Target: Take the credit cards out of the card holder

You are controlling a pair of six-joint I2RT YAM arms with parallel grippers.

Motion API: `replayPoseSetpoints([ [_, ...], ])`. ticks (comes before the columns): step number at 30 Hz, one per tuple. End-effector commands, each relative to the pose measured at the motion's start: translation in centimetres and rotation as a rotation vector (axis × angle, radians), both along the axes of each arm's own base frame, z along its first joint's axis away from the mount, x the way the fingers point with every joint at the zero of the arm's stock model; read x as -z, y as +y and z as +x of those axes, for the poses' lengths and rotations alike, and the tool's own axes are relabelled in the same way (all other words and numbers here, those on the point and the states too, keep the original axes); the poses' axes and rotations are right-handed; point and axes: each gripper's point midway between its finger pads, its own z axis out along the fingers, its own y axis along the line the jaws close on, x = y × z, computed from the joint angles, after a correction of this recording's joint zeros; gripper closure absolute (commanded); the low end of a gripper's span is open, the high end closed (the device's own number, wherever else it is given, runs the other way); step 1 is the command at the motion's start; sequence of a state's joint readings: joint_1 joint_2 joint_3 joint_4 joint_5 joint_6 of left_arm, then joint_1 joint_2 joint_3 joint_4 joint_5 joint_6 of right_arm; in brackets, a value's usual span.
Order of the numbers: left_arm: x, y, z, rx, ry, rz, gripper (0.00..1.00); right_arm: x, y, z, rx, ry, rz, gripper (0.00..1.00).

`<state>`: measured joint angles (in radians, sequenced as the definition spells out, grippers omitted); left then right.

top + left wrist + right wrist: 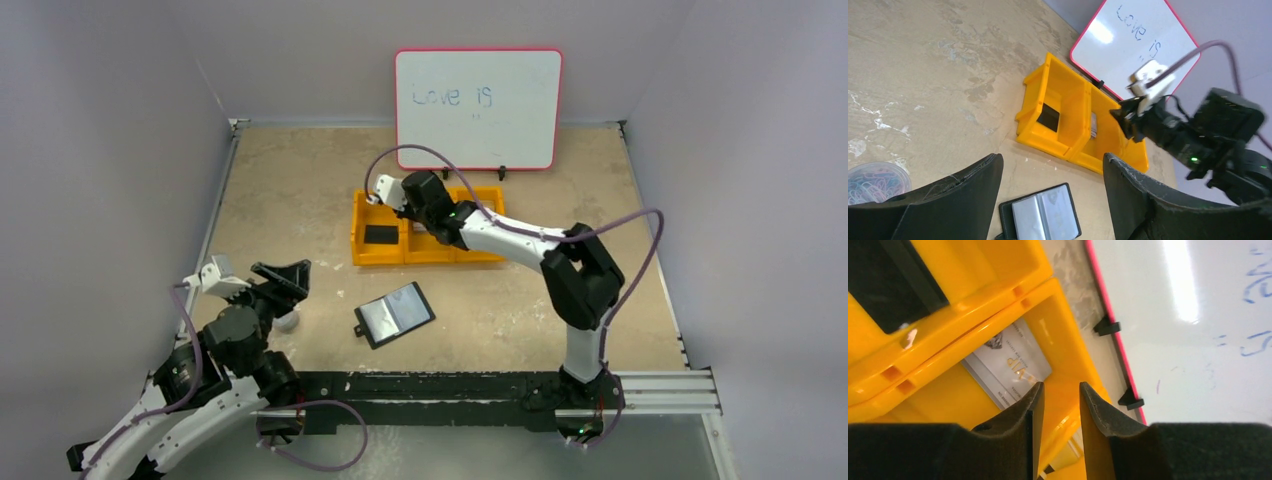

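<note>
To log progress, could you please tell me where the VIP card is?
In the right wrist view, the VIP card lies in the middle compartment of the yellow tray, next to the one holding the black rectangle, just ahead of the right fingers.

Card holder (395,313) open flat; pale card (1007,366) in tray (1063,325)

Glossy yellow plastic tray (385,256) on a matt, scuffed tabletop (300,200); before it, the leather-like black card holder (395,313) has shiny pockets.
</note>
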<state>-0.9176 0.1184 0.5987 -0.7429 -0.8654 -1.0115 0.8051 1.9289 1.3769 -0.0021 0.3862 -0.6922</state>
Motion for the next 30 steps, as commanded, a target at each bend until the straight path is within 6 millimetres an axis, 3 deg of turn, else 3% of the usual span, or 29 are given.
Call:
replayPoseSetpoints([
  [1, -0.8, -0.4, 0.2, 0.009, -0.002, -0.005, 0.27, -7.1, 1.6, -1.5, -0.017, -0.030, 0.269, 0.65],
  [6, -0.2, -1.9, 0.7, 0.041, 0.026, 0.015, 0.26, -12.9, 1.8, -4.6, 0.015, -0.023, 0.622, 0.58],
  [8, 0.3, -3.0, 1.0, 0.065, 0.044, 0.031, 0.25, -15.0, 1.3, -6.3, 0.043, -0.002, 0.818, 0.46],
  [10, 1.0, -4.4, 1.5, 0.100, 0.068, 0.051, 0.25, -15.4, 1.2, -8.6, 0.066, 0.073, 1.023, 0.25],
  [11, 1.4, -5.2, 1.7, 0.121, 0.081, 0.058, 0.25, -13.6, 0.7, -9.9, 0.116, 0.148, 1.098, 0.16],
  [13, 2.2, -6.7, 2.0, 0.160, 0.110, 0.071, 0.25, -12.2, 0.3, -11.9, 0.212, 0.281, 1.259, 0.03],
  [17, 4.2, -9.3, 2.3, 0.228, 0.190, 0.086, 0.25, -7.0, 1.4, -15.5, 0.377, 0.620, 1.381, 0.00],
  [18, 4.7, -9.9, 2.3, 0.245, 0.207, 0.089, 0.25, -6.6, 1.9, -15.9, 0.377, 0.659, 1.385, 0.00],
  [23, 7.9, -12.0, 2.0, 0.305, 0.301, 0.080, 0.29, -2.6, 3.9, -19.2, 0.352, 0.900, 1.303, 0.15],
  [30, 12.9, -11.3, 0.8, 0.249, 0.420, 0.025, 0.34, 1.6, 5.3, -22.7, 0.330, 1.028, 1.147, 0.34],
])
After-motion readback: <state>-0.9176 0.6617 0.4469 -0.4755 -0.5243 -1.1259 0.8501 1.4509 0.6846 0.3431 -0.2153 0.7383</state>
